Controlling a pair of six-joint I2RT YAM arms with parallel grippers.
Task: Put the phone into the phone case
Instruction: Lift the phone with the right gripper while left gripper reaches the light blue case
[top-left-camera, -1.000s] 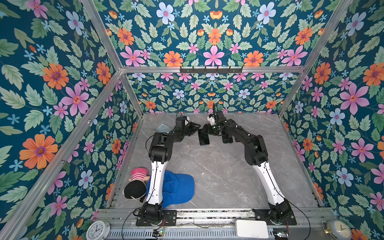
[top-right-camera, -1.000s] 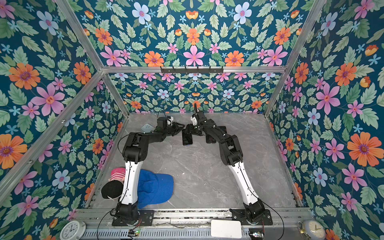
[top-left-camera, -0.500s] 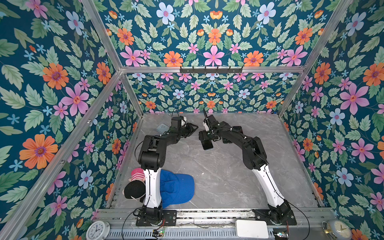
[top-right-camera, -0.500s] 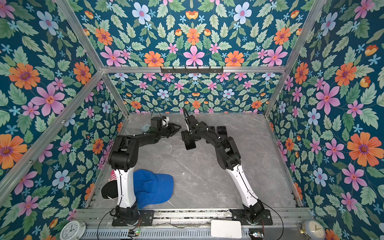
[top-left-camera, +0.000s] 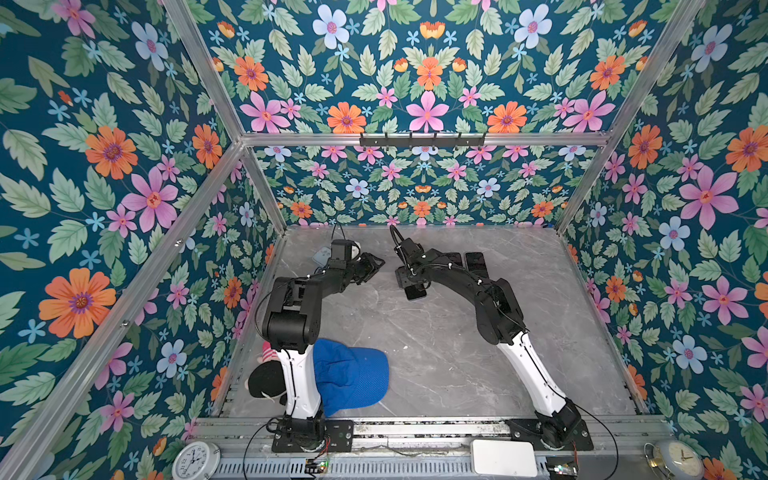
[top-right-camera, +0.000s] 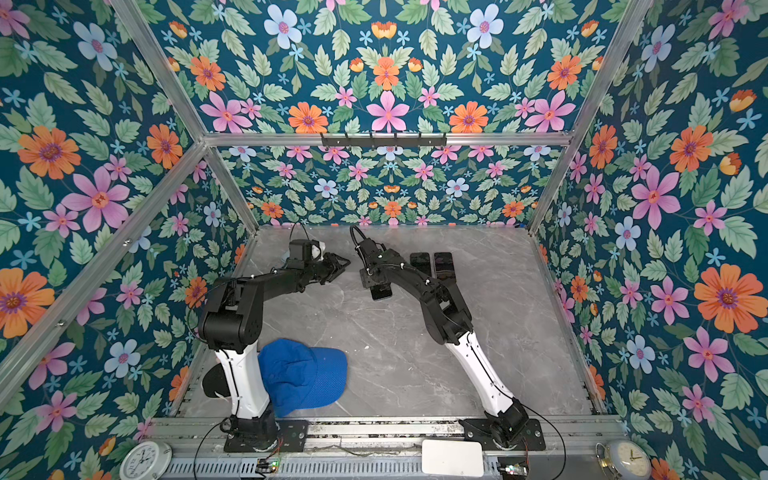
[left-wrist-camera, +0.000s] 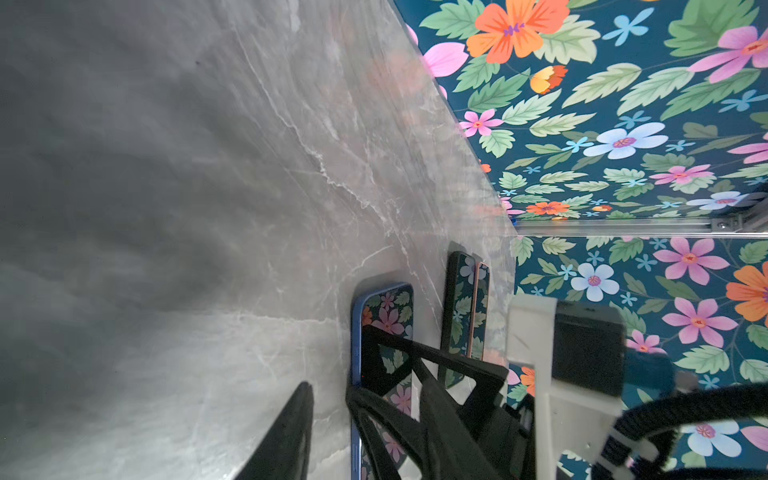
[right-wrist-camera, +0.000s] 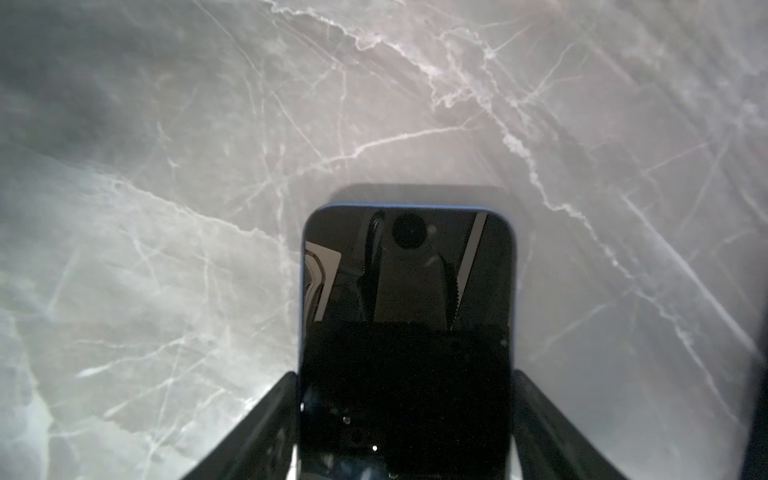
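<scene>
Both top views: phone (top-left-camera: 416, 294) flat on bench (top-left-camera: 415, 365), middle, toward back edge. Right gripper (top-left-camera: 411, 282) right above it, left gripper (top-left-camera: 377, 266) near.
Left wrist: left gripper (left-wrist-camera: 330, 399) jaws apart, empty.
Right wrist: fingers (right-wrist-camera: 266, 428) flank phone (right-wrist-camera: 407, 332) sides; grip can't tell.

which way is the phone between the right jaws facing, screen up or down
Screen up: the phone turns its glossy black glass toward the right wrist camera, and the glass mirrors the lens and cable above it.
</scene>
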